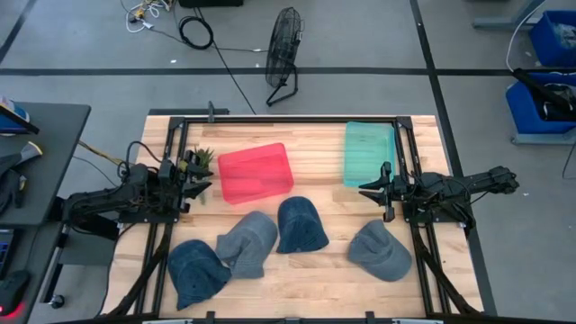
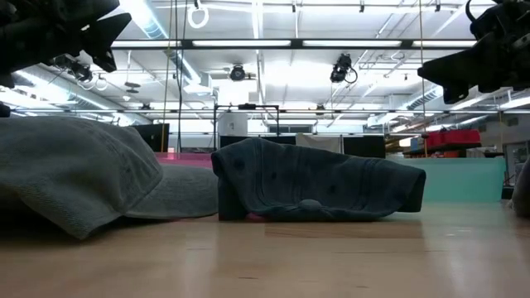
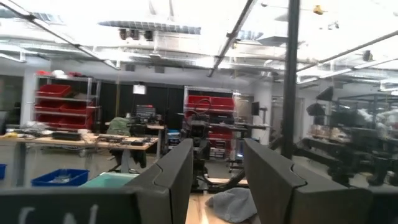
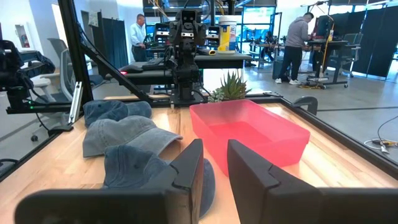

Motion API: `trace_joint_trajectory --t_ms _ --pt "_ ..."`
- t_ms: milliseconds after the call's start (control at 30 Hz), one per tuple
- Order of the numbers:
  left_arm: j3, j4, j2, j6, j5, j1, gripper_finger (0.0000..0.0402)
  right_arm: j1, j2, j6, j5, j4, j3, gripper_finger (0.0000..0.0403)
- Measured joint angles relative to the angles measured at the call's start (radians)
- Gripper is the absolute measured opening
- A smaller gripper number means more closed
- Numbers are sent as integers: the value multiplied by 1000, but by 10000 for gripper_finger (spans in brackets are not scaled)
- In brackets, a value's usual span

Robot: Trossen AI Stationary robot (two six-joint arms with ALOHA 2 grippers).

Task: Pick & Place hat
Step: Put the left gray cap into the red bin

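Observation:
Four hats lie crown up on the near half of the wooden table: a dark blue one [image 1: 196, 270], a grey-blue one [image 1: 247, 241] overlapping its edge, another dark blue one [image 1: 301, 225] and a grey one [image 1: 380, 250]. My left gripper [image 1: 202, 177] hovers open above the table's left side, next to the red bin [image 1: 256, 172]. My right gripper [image 1: 367, 189] hovers open on the right side, below the teal bin [image 1: 369, 151]. In the right wrist view my fingers [image 4: 186, 168] point level toward the hats [image 4: 127, 134] and the red bin [image 4: 249, 130]. Neither gripper touches a hat.
A black frame [image 1: 288, 120] borders the work area on the far, left and right sides. A small potted plant [image 1: 202, 157] stands by the red bin's left end. Bare wood [image 1: 315, 279] lies between the hats and the near edge. People stand at benches beyond the table [image 4: 298, 43].

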Motion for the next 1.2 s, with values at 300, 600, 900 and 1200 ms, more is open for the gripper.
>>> trace_joint_trajectory --t_ms 300,600,900,1200 --pt "145 -154 4 178 -372 21 144 0 0 0 0 0 0 80" --pt "460 -655 202 174 -286 20 144 0 0 0 0 0 0 80" --pt "570 -779 520 123 -59 8 144 0 0 0 0 0 0 80" --pt "570 -799 798 71 76 -167 134 0 0 0 0 0 0 80"
